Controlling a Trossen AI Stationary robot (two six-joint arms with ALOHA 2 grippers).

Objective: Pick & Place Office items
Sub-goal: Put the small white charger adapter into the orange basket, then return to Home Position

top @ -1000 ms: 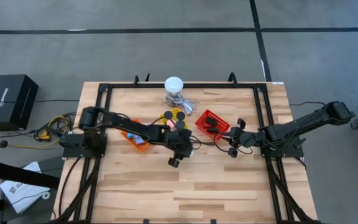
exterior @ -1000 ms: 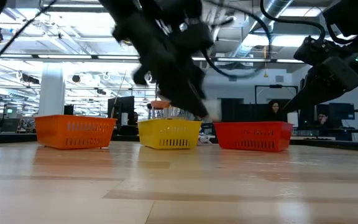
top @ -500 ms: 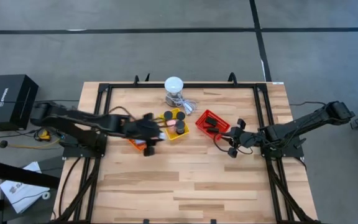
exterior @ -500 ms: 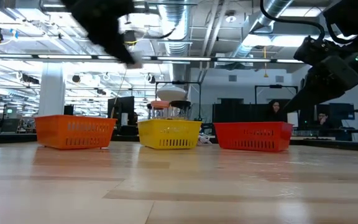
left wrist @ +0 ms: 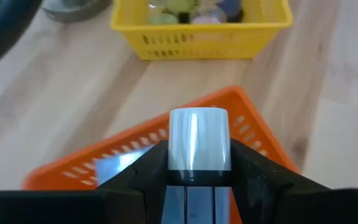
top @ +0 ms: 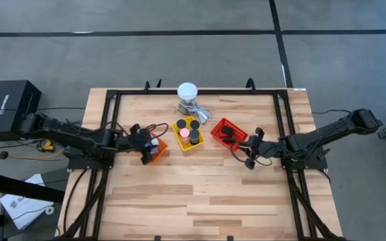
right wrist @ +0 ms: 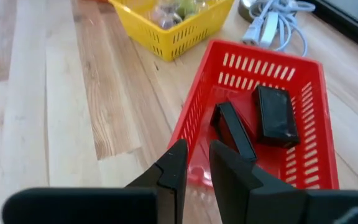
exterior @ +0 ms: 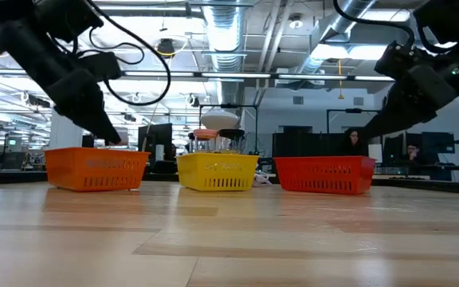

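Wooden table (top: pixel 200 194) on a grey floor, three mesh baskets in a row near its far edge. Left gripper (top: pixel 146 142) over the orange basket (top: pixel 159 151), jaws clamped on a pale light-blue block (left wrist: pixel 198 139), held above the basket's rim in the left wrist view. Yellow basket (top: pixel 187 132) in the middle, holding upright jars, one with a pink lid (top: pixel 183 132) and three with black lids. Red basket (right wrist: pixel 263 124) to the right, with two black bars (right wrist: pixel 234 129) lying side by side on its floor. Right gripper (top: pixel 252 148) low, just beside the near corner of the red basket, fingers (right wrist: pixel 176 168) drawn close together with only a slim gap and nothing between them. White round-topped device (top: pixel 187 92) with a grey cable (top: pixel 204 114) behind the baskets. Seen level from the tabletop, orange, yellow and red baskets left to right, both arms hanging in from above, a seated person (exterior: pixel 351 142) in the room behind
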